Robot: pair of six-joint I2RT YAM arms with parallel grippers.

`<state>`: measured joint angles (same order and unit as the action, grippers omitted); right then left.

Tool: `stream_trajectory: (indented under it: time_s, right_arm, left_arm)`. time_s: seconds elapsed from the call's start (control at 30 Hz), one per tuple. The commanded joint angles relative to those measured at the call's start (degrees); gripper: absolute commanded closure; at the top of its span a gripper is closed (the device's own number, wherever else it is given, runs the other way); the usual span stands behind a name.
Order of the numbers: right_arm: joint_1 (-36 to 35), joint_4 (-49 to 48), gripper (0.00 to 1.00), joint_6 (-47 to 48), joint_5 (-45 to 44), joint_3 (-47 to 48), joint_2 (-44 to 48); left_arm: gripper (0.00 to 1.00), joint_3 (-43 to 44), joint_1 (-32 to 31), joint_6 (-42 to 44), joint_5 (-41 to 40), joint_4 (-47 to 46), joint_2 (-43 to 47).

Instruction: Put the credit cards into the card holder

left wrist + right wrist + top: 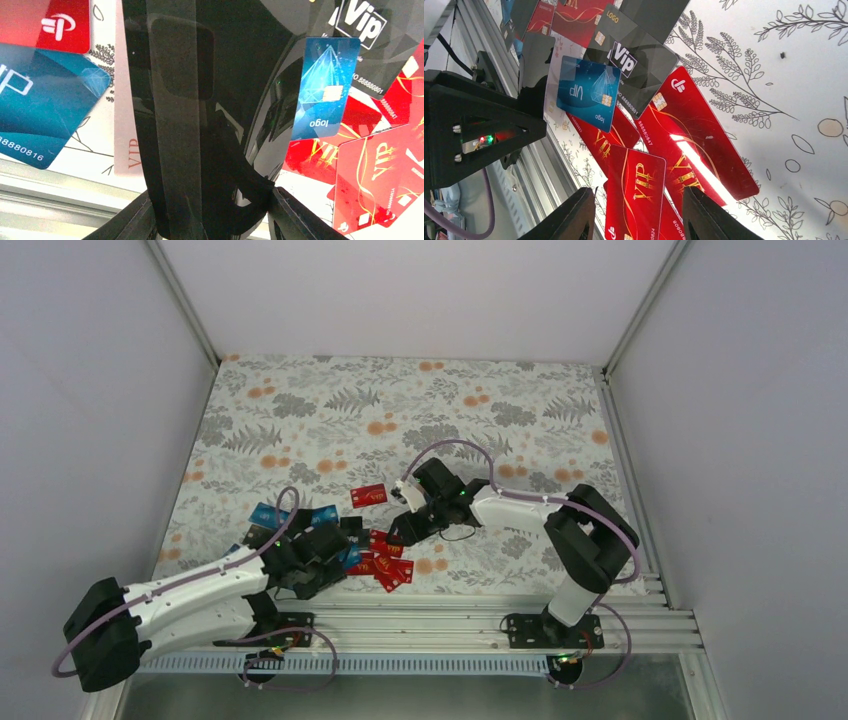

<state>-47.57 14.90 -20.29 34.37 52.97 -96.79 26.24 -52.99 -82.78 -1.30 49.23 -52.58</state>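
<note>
My left gripper (212,210) is shut on the dark card holder (200,100), with one finger pressed against each side. A light blue card (325,87) lies at the holder's right edge; the right wrist view shows the same blue card (589,92) against the holder (535,60). My right gripper (639,212) hangs open over a red VIP card (634,195) that lies on other red cards (704,145). A black Vip card (639,65) lies beyond them. In the top view both grippers, left (335,545) and right (400,530), are near the red pile (390,565).
A lone red card (369,495) lies farther back, and blue cards (268,512) lie behind the left arm. A white VIP card (127,125) lies under the holder. The aluminium rail (430,620) runs along the near edge. White walls enclose the flowered cloth (400,410).
</note>
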Motion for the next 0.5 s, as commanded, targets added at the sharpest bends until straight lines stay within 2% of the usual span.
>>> stream_trajectory:
  time_s: [0.0,0.2,0.47]
  right_arm:
    - [0.8,-1.2,0.54,-1.4,-1.2,0.9,0.9]
    - [6.1,-3.2,0.54,-3.2,3.5,-0.9,4.9]
    - [11.9,-3.9,0.53,-5.3,17.2,-1.1,9.4]
  left_arm:
    - [0.63,1.9,0.1,1.9,-1.4,1.1,-0.3]
    - [0.63,6.6,-0.2,7.3,-5.1,0.1,-1.3]
    - [0.63,17.7,-0.9,20.5,-9.6,-2.3,-6.4]
